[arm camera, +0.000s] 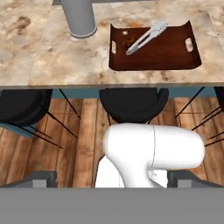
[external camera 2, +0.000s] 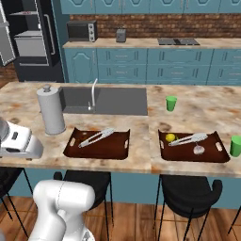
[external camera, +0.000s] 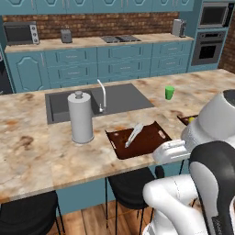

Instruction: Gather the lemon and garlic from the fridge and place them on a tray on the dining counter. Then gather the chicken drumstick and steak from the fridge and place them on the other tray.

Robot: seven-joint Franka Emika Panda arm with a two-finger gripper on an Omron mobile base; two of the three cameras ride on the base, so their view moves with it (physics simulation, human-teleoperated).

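Yellow and small, the lemon [external camera 2: 170, 137] lies in the right-hand brown tray [external camera 2: 210, 156] on the beige marbled worktop [external camera 2: 141, 136], at about ten o'clock inside that tray. The pale garlic [external camera 2: 199, 149] sits in the same tray toward five o'clock from the lemon, with a pair of metal tongs [external camera 2: 188, 139] lying between them. At nine o'clock from this tray a second brown tray [external camera 2: 75, 150] holds another pair of tongs [external camera 2: 95, 137] and a brown piece of food. A grey paper-towel roll [external camera 2: 51, 110] stands at ten o'clock from that second tray, beside the inset sink [external camera 2: 117, 101]. A green cup [external camera 2: 171, 103] stands at twelve o'clock from the lemon's tray, and another [external camera 2: 236, 146] at its three o'clock edge. The charcoal fridge [external camera 2: 33, 40] stands far back at eleven o'clock, door ajar. The pincer [arm camera: 112, 178] hangs below the worktop's edge, over the black stools [arm camera: 133, 105], its tips spread wide and grasping nothing.
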